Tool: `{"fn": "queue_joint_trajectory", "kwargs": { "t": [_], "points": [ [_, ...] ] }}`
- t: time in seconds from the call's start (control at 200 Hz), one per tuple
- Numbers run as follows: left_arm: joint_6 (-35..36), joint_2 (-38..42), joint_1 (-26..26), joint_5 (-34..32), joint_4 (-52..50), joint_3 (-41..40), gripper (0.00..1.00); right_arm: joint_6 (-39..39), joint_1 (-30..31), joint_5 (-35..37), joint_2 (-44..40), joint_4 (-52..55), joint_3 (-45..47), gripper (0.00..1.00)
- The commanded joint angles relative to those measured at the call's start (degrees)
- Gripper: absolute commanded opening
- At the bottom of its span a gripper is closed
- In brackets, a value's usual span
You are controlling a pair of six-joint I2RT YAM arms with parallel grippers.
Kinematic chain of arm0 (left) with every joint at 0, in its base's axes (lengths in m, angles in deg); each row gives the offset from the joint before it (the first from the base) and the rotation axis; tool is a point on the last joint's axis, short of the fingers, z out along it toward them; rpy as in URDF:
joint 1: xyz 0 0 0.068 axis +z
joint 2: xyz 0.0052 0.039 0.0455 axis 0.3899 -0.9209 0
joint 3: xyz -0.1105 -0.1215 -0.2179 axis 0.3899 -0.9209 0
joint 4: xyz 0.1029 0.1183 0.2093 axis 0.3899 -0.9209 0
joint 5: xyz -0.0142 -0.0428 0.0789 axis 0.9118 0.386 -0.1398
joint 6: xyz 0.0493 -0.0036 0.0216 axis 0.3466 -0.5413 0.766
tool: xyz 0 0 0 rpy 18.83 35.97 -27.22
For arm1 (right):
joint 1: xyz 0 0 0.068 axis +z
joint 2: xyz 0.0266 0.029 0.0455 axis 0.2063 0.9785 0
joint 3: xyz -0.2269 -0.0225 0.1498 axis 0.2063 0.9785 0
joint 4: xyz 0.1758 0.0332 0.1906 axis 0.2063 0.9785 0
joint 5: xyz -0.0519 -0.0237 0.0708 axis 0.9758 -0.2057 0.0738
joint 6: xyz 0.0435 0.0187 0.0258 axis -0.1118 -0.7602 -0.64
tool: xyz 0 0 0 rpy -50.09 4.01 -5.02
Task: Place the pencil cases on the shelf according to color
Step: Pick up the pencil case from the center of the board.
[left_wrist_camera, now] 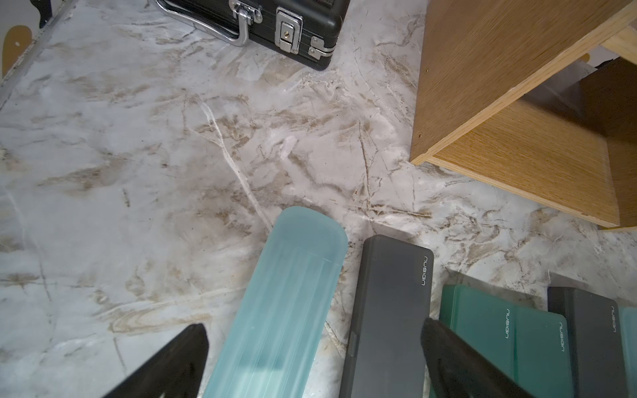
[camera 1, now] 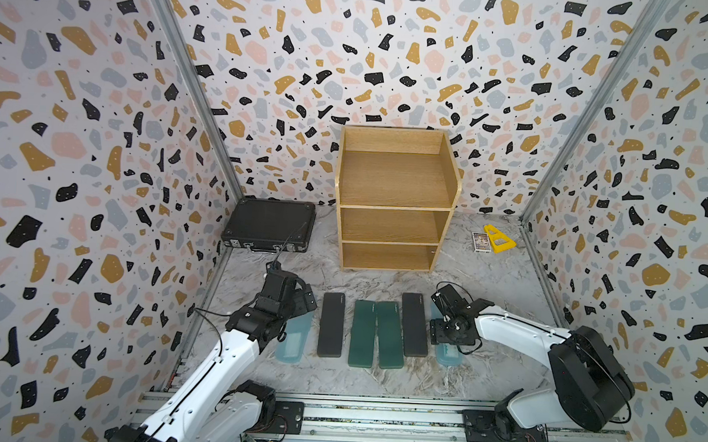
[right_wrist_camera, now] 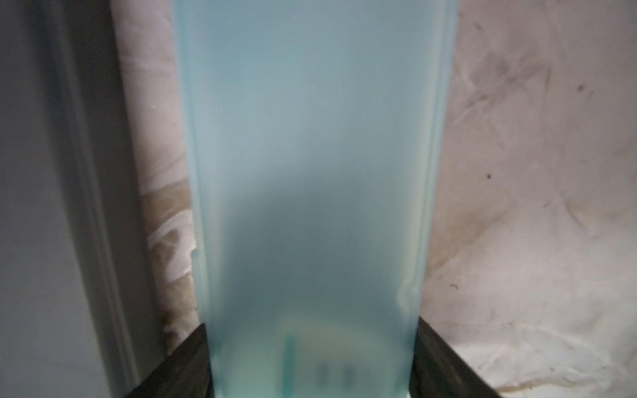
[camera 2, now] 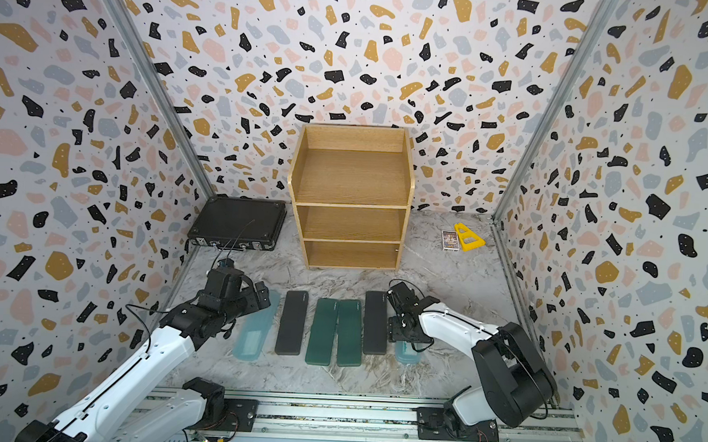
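Six pencil cases lie side by side on the marble table in front of the empty light-wood shelf (camera 1: 396, 178). From the left they are light blue (camera 1: 294, 341), black (camera 1: 331, 325), two dark green (camera 1: 363, 334) (camera 1: 390, 335), black (camera 1: 414, 325) and light blue (camera 1: 447, 355). My left gripper (left_wrist_camera: 315, 344) hovers open over the left blue case (left_wrist_camera: 275, 310) and the black case (left_wrist_camera: 386, 310) beside it. My right gripper (right_wrist_camera: 312, 330) is low over the right blue case (right_wrist_camera: 310, 155), shut on it, a finger against each long edge. The case still rests on the table.
A large black briefcase (camera 1: 269, 226) lies at the back left, next to the shelf. A yellow triangular piece (camera 1: 499, 239) and a small card box (camera 1: 481, 242) sit at the back right. Patterned walls close in three sides.
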Motion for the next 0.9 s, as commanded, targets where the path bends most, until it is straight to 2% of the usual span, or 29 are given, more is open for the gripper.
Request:
{"fn": "queue_joint_trajectory", "kwargs": {
  "t": [0.0,0.145,0.31,0.611,0.896],
  "points": [
    [-0.1,0.7,-0.3,-0.1,0.1,-0.7,1.00,-0.6,0.4,3.2,-0.4,2.0,1.8,0.63],
    [-0.2,0.9,-0.3,-0.1,-0.5,-0.5,1.00,0.5,0.4,4.8,-3.9,4.7,1.1,0.50],
    [-0.4,1.9,-0.3,-0.2,-1.4,-0.3,1.00,1.4,0.4,5.0,-7.8,7.3,-0.2,0.40],
    [-0.9,3.1,-0.6,0.1,-2.8,0.7,1.00,2.9,0.4,3.1,-13.8,14.6,-7.2,0.39],
    [-0.7,2.8,-0.7,-1.6,-5.5,3.6,1.00,5.9,0.4,1.3,-14.1,26.6,-20.7,0.39]
  ]
}}
